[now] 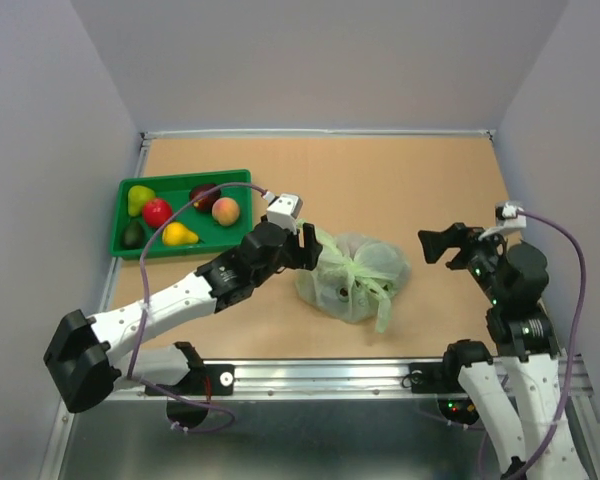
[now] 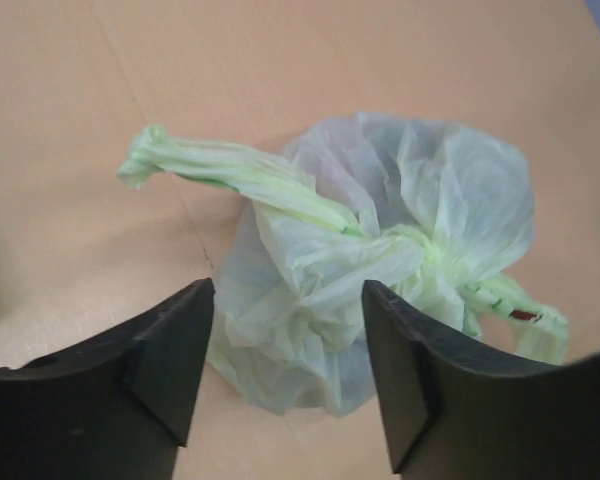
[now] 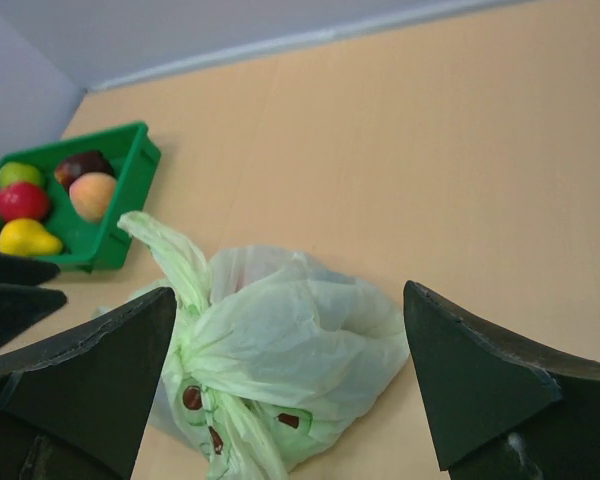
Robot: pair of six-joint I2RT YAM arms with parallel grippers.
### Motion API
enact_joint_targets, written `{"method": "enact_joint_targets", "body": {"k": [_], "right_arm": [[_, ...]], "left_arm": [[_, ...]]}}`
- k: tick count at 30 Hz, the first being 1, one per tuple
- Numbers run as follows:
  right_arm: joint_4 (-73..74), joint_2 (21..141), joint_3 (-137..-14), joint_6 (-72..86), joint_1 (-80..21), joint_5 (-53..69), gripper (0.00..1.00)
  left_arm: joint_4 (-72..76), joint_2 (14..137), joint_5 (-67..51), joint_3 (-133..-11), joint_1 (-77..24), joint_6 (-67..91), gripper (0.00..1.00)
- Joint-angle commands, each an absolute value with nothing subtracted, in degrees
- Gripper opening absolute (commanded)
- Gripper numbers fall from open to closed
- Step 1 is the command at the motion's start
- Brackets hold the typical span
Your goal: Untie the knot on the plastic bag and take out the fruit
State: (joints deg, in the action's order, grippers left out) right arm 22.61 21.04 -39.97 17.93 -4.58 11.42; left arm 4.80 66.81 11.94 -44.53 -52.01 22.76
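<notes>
- The left gripper (image 1: 313, 246) is held with its jaws spread wide, and nothing is clamped between them.
- The plastic bag (image 1: 358, 272) is seen lying on the table (image 1: 410, 180) directly ahead of that gripper. Its near edge reaches in between the two fingers (image 2: 170, 350); whether the plastic is touched cannot be told.
- The knot (image 2: 420, 245) is tied at the top of the bag, just beyond the tip of the finger on the right of the left wrist view.
- One twisted handle (image 2: 230, 175) is stretched from the knot out past the other fingertip, with its end sticking up off the table.
- The right gripper (image 1: 437, 245) is likewise opened wide and empty, and is held above the table, apart from the bag.
- From the right gripper the bag is seen ahead and below, centred between its fingers. A loose ear (image 3: 170, 250) is raised toward the finger on the left of that view.
- What is inside the bag cannot be made out through the crinkled plastic.
- A green tray (image 1: 185, 179) is set behind the left gripper, on the side away from the bag. A yellow pear (image 1: 180, 235) and a peach (image 1: 226, 211) are among the pieces held in it.
</notes>
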Motion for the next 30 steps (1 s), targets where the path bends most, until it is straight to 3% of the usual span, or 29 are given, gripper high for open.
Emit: {"method": "enact_joint_targets", "body": {"k": [1,5,8,13,19,30], "right_arm": [[21.9,32.7,-43.8,21.0,-4.9,18.1,1.0],[22.3,42.2,-43.9,20.0,-5.1,26.6,1.0],[22.6,44.6,-43.6,18.0,-5.9,29.2,0.91],[24.2,47.5,-43.9,16.3,-9.1,28.9,0.84],[24.1,52.2,-44.1,15.3,-20.5,18.3,0.85],[20.9,61.3,-48.2,13.5,-32.3,5.0,0.85]], "left_arm": [[2.0,62.6,14.5,-47.0,-52.0,19.3,0.8],[0.1,63.4,5.3,-50.9,-52.4,14.9,0.81],[-4.8,67.7,1.7,-53.7,-54.3,10.6,0.79],[-7.9,74.1,4.2,-57.5,-59.1,3.7,0.75],[-8.4,79.7,11.0,-60.4,-62.2,2.3,0.73],[7.4,79.5,11.7,-48.6,-62.6,15.7,0.68]]}}
